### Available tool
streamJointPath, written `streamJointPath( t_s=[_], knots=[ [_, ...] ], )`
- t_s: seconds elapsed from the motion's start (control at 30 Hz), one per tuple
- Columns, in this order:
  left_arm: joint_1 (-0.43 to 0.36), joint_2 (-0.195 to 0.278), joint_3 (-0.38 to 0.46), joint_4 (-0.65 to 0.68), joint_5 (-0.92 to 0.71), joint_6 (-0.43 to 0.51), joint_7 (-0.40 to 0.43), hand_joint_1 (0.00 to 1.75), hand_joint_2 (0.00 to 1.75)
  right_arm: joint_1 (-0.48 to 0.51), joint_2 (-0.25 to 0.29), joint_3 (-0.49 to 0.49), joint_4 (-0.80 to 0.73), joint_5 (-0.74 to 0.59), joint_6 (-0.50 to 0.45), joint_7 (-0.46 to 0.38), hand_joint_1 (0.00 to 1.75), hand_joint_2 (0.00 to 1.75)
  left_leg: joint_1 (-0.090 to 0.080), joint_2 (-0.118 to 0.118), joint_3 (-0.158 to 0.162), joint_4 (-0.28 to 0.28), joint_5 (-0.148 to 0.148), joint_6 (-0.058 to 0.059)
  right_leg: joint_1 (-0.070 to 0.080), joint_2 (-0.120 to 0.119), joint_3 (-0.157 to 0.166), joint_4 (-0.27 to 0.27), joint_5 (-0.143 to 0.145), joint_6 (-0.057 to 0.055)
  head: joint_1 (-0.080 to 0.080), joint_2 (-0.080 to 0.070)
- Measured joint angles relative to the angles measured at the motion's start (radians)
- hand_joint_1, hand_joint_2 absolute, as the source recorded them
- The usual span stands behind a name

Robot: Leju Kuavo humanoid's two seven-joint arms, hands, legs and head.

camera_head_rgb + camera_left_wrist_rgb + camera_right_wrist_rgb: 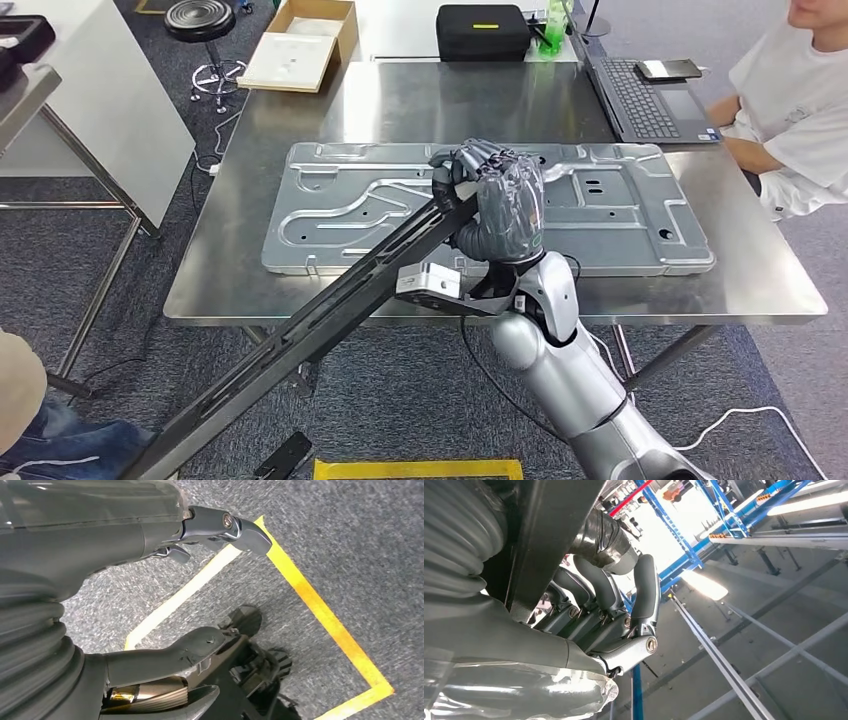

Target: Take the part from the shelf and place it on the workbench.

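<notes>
The part is a long black metal rail (300, 335) that slants from the lower left up to my right hand (500, 200). That hand grips the rail's upper end just above a grey stamped metal panel (620, 210), which lies on the steel workbench (400, 100). In the right wrist view the dark fingers (609, 615) wrap around the black rail (549, 535). My left hand (100, 555) hangs over the carpet, its fingers (225, 525) apart and nothing in it.
A person (790, 110) sits at the workbench's right side by a laptop (650, 95). A black case (482, 32) and a cardboard box (305, 45) stand at the far edge. A stool (205, 25) and a white table (100, 100) are to the left. Yellow tape (415, 468) marks the floor.
</notes>
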Motion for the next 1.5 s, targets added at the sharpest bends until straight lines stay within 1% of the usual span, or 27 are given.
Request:
streamJointPath(
  t_s=[0.07,0.13,0.17,0.2,0.23,0.33,0.4,0.47,0.53,0.57,0.63,0.7,0.73,0.77,0.8,0.87,0.9,1.03,1.1,1.17,1.2,1.23,1.27,1.33,1.37,1.43,1.5],
  knots=[
    [-0.001,0.000,0.000,0.000,-0.003,-0.009,0.001,0.00,1.75,-0.001,0.000,-0.011,0.004,-0.004,-0.001,-0.008,1.75,1.75,0.004,0.001,0.003,-0.008,0.006,0.012,0.000,0.005,-0.031,0.067,-0.043,0.007,0.000,0.000],
    [-0.002,0.000,0.000,0.000,-0.004,-0.016,0.001,0.00,1.75,0.002,0.000,-0.019,0.010,-0.005,-0.002,-0.013,1.75,1.75,0.002,0.000,0.002,-0.008,0.006,0.017,-0.001,0.009,-0.091,0.191,-0.100,0.010,0.000,0.000],
    [-0.001,0.000,0.000,0.000,-0.005,-0.019,0.001,0.00,1.75,0.005,0.000,-0.022,0.013,-0.005,-0.002,-0.015,1.75,1.75,0.001,0.000,0.002,-0.007,0.006,0.018,-0.002,0.011,-0.116,0.239,-0.114,0.011,0.000,0.000],
    [-0.001,0.000,0.000,0.000,-0.006,-0.021,0.001,0.00,1.75,0.007,0.000,-0.024,0.016,-0.004,-0.002,-0.016,1.75,1.75,0.001,-0.001,0.001,-0.006,0.005,0.018,-0.002,0.011,-0.127,0.258,-0.111,0.012,0.000,0.000],
    [0.000,0.001,0.000,0.000,-0.006,-0.022,0.001,0.00,1.75,0.008,0.000,-0.025,0.019,-0.004,-0.002,-0.017,1.75,1.75,0.001,-0.002,0.001,-0.004,0.004,0.018,-0.004,0.011,-0.119,0.238,-0.088,0.012,0.000,0.000],
    [-0.001,0.000,-0.001,0.000,-0.007,-0.025,0.001,0.00,1.75,0.007,0.001,-0.026,0.022,-0.003,-0.002,-0.020,1.75,1.75,-0.001,-0.006,0.000,0.005,-0.001,0.011,-0.004,0.013,-0.033,0.058,-0.001,0.006,0.000,0.000],
    [-0.001,0.000,-0.001,0.000,-0.007,-0.025,0.001,0.00,1.75,0.007,0.002,-0.027,0.022,-0.003,-0.004,-0.021,1.75,1.75,-0.003,-0.007,-0.004,0.009,-0.003,0.002,-0.001,0.014,-0.007,0.000,0.011,-0.001,0.000,0.000],
    [0.000,0.000,-0.001,0.000,-0.006,-0.025,0.001,0.00,1.75,0.007,0.003,-0.029,0.022,-0.003,-0.005,-0.022,1.75,1.75,-0.002,-0.007,-0.005,0.008,-0.003,-0.009,0.001,0.014,-0.006,-0.006,0.014,-0.011,0.000,0.000],
    [0.001,0.001,-0.001,0.000,-0.006,-0.026,0.001,0.00,1.75,0.008,0.004,-0.029,0.022,-0.003,-0.006,-0.023,1.75,1.75,0.001,-0.005,-0.013,0.030,-0.021,-0.020,-0.001,0.013,-0.001,-0.014,0.020,-0.023,0.000,0.000],
    [0.001,0.001,-0.001,0.000,-0.006,-0.026,0.001,0.00,1.75,0.008,0.005,-0.030,0.022,-0.003,-0.008,-0.024,1.75,1.75,0.003,-0.003,-0.029,0.066,-0.044,-0.024,-0.002,0.011,0.001,-0.017,0.021,-0.028,0.000,0.000],
    [0.004,0.001,-0.001,0.000,-0.006,-0.026,0.000,0.00,1.75,0.011,0.006,-0.031,0.022,-0.003,-0.015,-0.024,1.75,1.75,0.006,-0.002,-0.083,0.188,-0.104,-0.031,-0.002,0.009,0.002,-0.018,0.021,-0.032,0.000,0.000],
    [0.009,0.001,-0.001,0.000,-0.005,-0.025,-0.002,0.00,1.75,0.017,0.006,-0.035,0.024,-0.005,-0.022,-0.023,1.75,1.75,0.008,-0.001,-0.125,0.275,-0.128,-0.036,-0.001,0.008,0.002,-0.018,0.021,-0.033,0.000,0.000],
    [0.011,0.001,-0.001,0.000,-0.004,-0.025,-0.002,0.00,1.75,0.019,0.006,-0.038,0.024,-0.005,-0.024,-0.023,1.75,1.75,0.008,-0.001,-0.122,0.268,-0.114,-0.036,-0.001,0.008,0.002,-0.018,0.020,-0.033,0.000,0.000],
    [0.012,0.001,-0.001,0.000,-0.004,-0.025,-0.002,0.00,1.75,0.020,0.006,-0.040,0.025,-0.005,-0.025,-0.023,1.75,1.75,0.009,-0.001,-0.101,0.224,-0.084,-0.035,-0.001,0.008,0.003,-0.017,0.020,-0.032,0.000,0.000],
    [0.012,0.001,-0.001,0.000,-0.004,-0.025,-0.003,0.00,1.75,0.020,0.006,-0.042,0.025,-0.005,-0.026,-0.023,1.75,1.75,0.009,0.001,-0.068,0.156,-0.050,-0.033,-0.001,0.008,0.003,-0.016,0.019,-0.031,0.000,0.000],
    [0.010,0.001,-0.001,0.000,-0.003,-0.025,-0.003,0.00,1.75,0.020,0.006,-0.045,0.025,-0.005,-0.027,-0.023,1.75,1.75,0.005,0.002,-0.011,0.041,-0.012,-0.025,0.002,0.009,0.002,-0.013,0.017,-0.023,0.000,0.000],
    [0.010,0.001,-0.001,0.000,-0.003,-0.025,-0.003,0.00,1.75,0.020,0.006,-0.045,0.025,-0.005,-0.028,-0.023,1.75,1.75,0.002,0.002,0.002,0.014,-0.008,-0.021,0.003,0.009,0.001,-0.012,0.016,-0.018,0.000,0.000],
    [0.011,0.001,-0.001,0.000,-0.003,-0.025,-0.004,0.00,1.75,0.020,0.006,-0.047,0.025,-0.005,-0.029,-0.023,1.75,1.75,0.001,0.000,0.007,-0.002,-0.003,0.003,0.000,0.010,-0.005,-0.001,0.006,0.004,0.000,0.000],
    [0.010,0.001,-0.001,0.000,-0.003,-0.025,-0.004,0.00,1.75,0.020,0.006,-0.049,0.025,-0.005,-0.030,-0.023,1.75,1.75,0.002,0.001,0.010,-0.009,0.001,0.015,-0.001,0.012,-0.043,0.082,-0.044,0.009,0.000,0.000],
    [0.010,0.001,-0.001,0.000,-0.003,-0.025,-0.004,0.00,1.75,0.024,0.005,-0.051,0.025,-0.006,-0.031,-0.023,1.75,1.75,0.000,0.001,0.009,-0.008,0.001,0.021,-0.001,0.013,-0.106,0.212,-0.100,0.011,0.000,0.000],
    [0.011,0.001,-0.001,0.000,-0.003,-0.025,-0.004,0.00,1.75,0.026,0.004,-0.051,0.026,-0.006,-0.031,-0.023,1.75,1.75,-0.001,0.000,0.008,-0.007,0.000,0.022,-0.001,0.013,-0.128,0.254,-0.109,0.012,0.000,0.000],
    [0.011,0.001,0.000,0.000,-0.003,-0.025,-0.004,0.00,1.75,0.028,0.004,-0.051,0.027,-0.006,-0.031,-0.023,1.75,1.75,-0.002,0.000,0.008,-0.006,-0.001,0.022,-0.002,0.013,-0.134,0.261,-0.100,0.011,0.000,0.000],
    [0.012,0.001,-0.001,0.000,-0.003,-0.025,-0.004,0.00,1.75,0.029,0.004,-0.051,0.028,-0.006,-0.031,-0.023,1.75,1.75,-0.002,-0.001,0.008,-0.004,-0.002,0.022,-0.002,0.013,-0.120,0.230,-0.073,0.010,0.000,0.000],
    [0.011,0.001,-0.001,0.000,-0.003,-0.025,-0.004,0.00,1.75,0.028,0.004,-0.052,0.029,-0.006,-0.031,-0.023,1.75,1.75,-0.004,-0.003,0.008,0.002,-0.005,0.018,-0.001,0.014,-0.058,0.104,-0.008,0.004,0.000,0.000],
    [0.011,0.000,-0.001,0.000,-0.003,-0.025,-0.004,0.00,1.75,0.027,0.004,-0.052,0.029,-0.006,-0.032,-0.023,1.75,1.75,-0.005,-0.004,0.006,0.005,-0.007,0.014,0.001,0.014,-0.031,0.047,0.011,0.000,0.000,0.000],
    [0.010,0.000,-0.001,0.000,-0.003,-0.025,-0.005,0.00,1.75,0.026,0.005,-0.052,0.029,-0.006,-0.033,-0.023,1.75,1.75,-0.008,-0.004,0.002,0.009,-0.009,0.006,0.004,0.016,-0.010,-0.003,0.017,-0.006,0.000,0.000],
    [0.010,0.000,-0.001,0.000,-0.003,-0.025,-0.006,0.00,1.75,0.026,0.005,-0.054,0.029,-0.006,-0.034,-0.023,1.75,1.75,-0.007,-0.003,0.001,0.008,-0.010,-0.004,0.005,0.017,-0.010,-0.008,0.019,-0.013,0.000,0.000]
  ],
)
